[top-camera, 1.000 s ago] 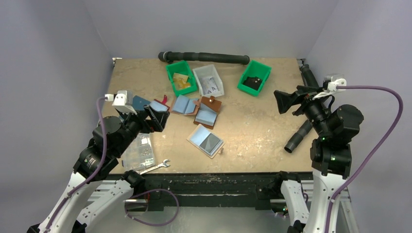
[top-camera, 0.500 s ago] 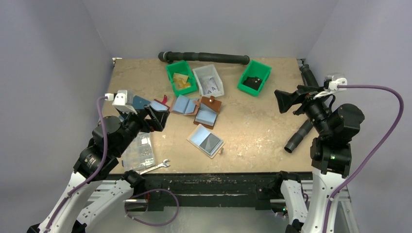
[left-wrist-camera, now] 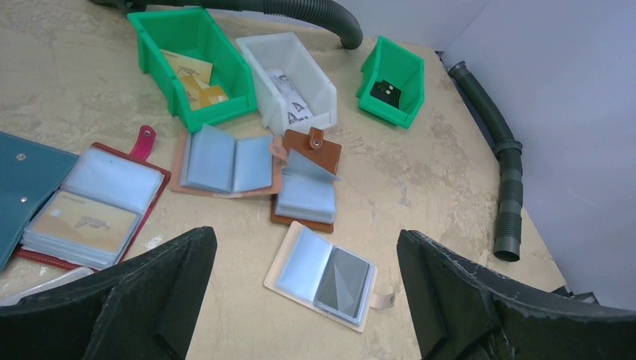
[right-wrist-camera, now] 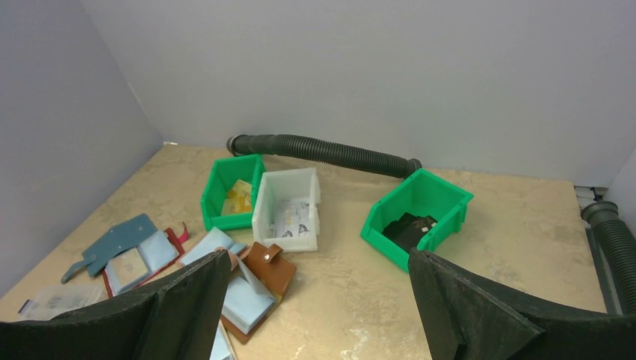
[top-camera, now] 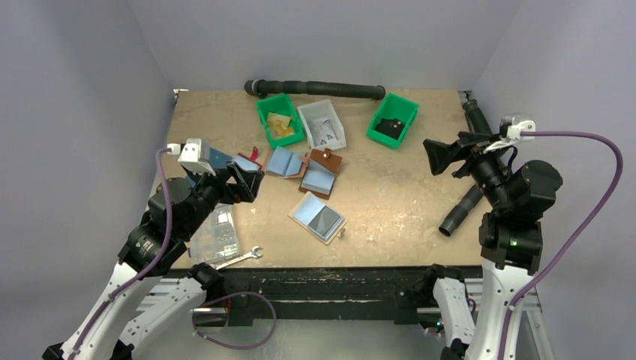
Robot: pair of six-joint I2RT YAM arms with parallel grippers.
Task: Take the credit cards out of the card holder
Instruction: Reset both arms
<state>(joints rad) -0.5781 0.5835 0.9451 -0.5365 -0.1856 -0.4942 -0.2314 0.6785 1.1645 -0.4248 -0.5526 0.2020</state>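
The card holder (top-camera: 317,218) lies open and flat near the table's front middle; it has a whitish rim and a small tab. It has light blue plastic sleeves in its left half and a dark grey card (top-camera: 327,221) in its right half. In the left wrist view the holder's rim (left-wrist-camera: 274,271), the blue sleeves (left-wrist-camera: 304,262) and the grey card (left-wrist-camera: 343,276) show between my fingers. My left gripper (top-camera: 244,181) (left-wrist-camera: 304,238) is open and empty, above and left of the holder. My right gripper (top-camera: 439,157) (right-wrist-camera: 316,256) is open and empty, high at the right.
Two brown wallets with blue lining (top-camera: 285,162) (top-camera: 321,172), a red holder (left-wrist-camera: 97,202) and a teal one (left-wrist-camera: 26,176) lie nearby. Two green bins (top-camera: 279,118) (top-camera: 392,119) and a white bin (top-camera: 321,124) stand at the back. There are also a clear box (top-camera: 214,232), a wrench (top-camera: 241,258) and black hoses (top-camera: 319,88) (top-camera: 461,206).
My left arm has shifted slightly to the right, still open. The right arm and the card holder have not moved.
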